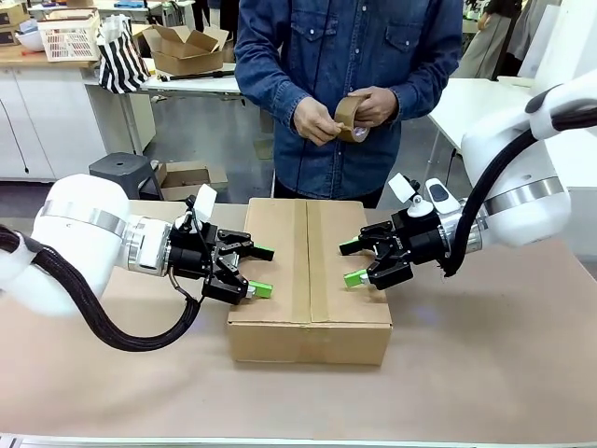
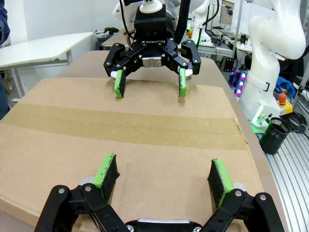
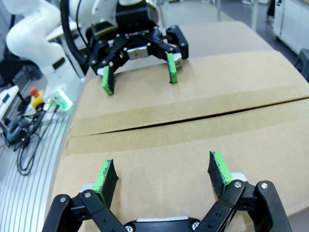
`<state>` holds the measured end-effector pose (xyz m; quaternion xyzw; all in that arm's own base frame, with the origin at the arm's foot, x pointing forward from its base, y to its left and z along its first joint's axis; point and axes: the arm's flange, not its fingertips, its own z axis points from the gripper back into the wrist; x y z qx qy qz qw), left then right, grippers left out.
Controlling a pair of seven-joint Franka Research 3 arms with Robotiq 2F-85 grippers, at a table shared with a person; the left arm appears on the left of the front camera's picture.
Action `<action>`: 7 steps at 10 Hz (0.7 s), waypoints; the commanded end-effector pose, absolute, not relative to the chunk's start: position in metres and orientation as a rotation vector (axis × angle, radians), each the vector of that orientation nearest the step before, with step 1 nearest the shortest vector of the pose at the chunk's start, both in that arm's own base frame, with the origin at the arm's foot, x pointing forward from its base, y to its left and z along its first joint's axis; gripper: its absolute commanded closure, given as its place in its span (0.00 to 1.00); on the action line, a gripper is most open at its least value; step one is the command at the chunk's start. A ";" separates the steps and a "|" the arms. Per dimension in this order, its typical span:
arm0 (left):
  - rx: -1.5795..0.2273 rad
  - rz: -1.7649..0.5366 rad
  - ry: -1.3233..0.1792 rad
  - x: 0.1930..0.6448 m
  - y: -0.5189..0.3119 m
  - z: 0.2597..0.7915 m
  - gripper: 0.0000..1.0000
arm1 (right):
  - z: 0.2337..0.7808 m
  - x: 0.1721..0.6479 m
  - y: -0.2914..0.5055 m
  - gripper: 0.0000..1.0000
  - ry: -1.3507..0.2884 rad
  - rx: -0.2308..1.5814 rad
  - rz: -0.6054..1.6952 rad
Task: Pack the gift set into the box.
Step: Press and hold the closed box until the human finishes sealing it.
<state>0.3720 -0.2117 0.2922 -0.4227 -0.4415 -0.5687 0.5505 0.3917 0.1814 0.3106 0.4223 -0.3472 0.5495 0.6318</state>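
The box [image 1: 309,280], a plain brown carton, stands in the middle of the table with its top flaps folded down. A tape strip [image 2: 135,128] runs along the centre seam, and in the right wrist view the seam [image 3: 193,117] gapes slightly. My left gripper [image 1: 264,271] is open over the box's left edge, its green pads [image 2: 107,170] just above the cardboard. My right gripper [image 1: 351,263] is open over the right side of the top, facing the left one. The gift set is hidden. Across the table a person holds a roll of brown tape [image 1: 353,119] in both hands.
Bare table lies in front of the box and to both sides. Behind the person are a smaller open cardboard box [image 1: 187,49], a striped bag [image 1: 121,58], a white basket [image 1: 70,35] and a dark stool [image 1: 126,173]. A white table [image 1: 476,103] stands at the back right.
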 end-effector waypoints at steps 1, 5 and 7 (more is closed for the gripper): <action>-0.997 -1.350 -1.045 0.371 -0.211 0.291 0.00 | 0.308 0.391 0.182 0.00 -0.791 0.958 1.263; -0.997 -1.350 -1.045 0.371 -0.211 0.291 0.00 | 0.308 0.391 0.182 0.00 -0.791 0.958 1.263; -0.997 -1.350 -1.045 0.371 -0.211 0.291 0.00 | 0.308 0.391 0.182 0.00 -0.791 0.958 1.263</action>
